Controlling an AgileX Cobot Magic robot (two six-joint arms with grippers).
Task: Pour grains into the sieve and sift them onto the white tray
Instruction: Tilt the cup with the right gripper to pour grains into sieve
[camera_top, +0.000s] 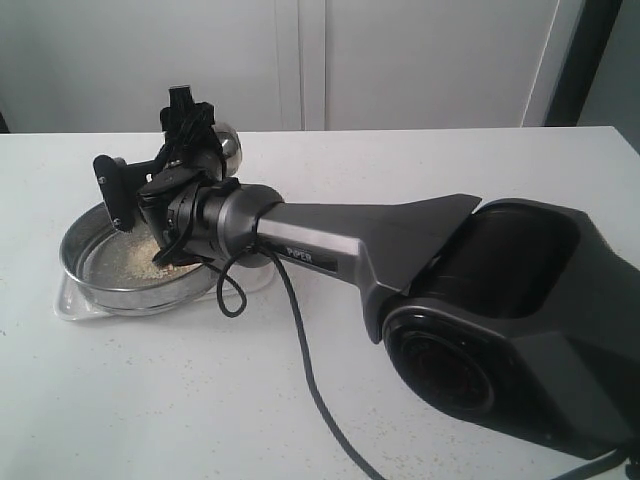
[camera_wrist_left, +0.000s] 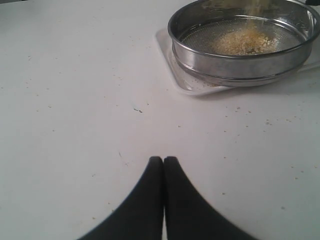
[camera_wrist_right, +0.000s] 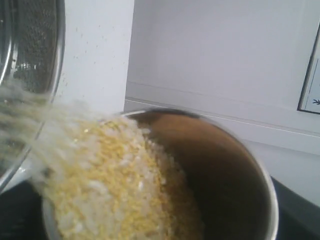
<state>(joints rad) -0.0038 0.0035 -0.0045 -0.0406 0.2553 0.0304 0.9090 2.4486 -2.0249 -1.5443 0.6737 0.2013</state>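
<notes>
The sieve (camera_top: 78, 262), a wide steel ring with a mesh bottom, rests on the white tray (camera_top: 66, 306) at the left of the table. My right gripper (camera_top: 198, 132) is shut on a small steel cup (camera_top: 230, 148) and holds it tilted above the sieve. Yellow and whitish grains (camera_wrist_right: 115, 185) spill over the lip of the cup (camera_wrist_right: 240, 170) toward the sieve (camera_wrist_right: 37, 50). A pile of grains (camera_wrist_left: 242, 42) lies on the mesh of the sieve (camera_wrist_left: 235, 62), which sits on the tray (camera_wrist_left: 181, 84). My left gripper (camera_wrist_left: 163, 161) is shut and empty, low over bare table, well apart from the sieve.
The right arm (camera_top: 330, 245) and its cable (camera_top: 300, 350) stretch across the middle of the white table (camera_top: 500, 170). Scattered stray grains dot the table (camera_wrist_left: 75, 100) near the tray. A white wall stands behind the table.
</notes>
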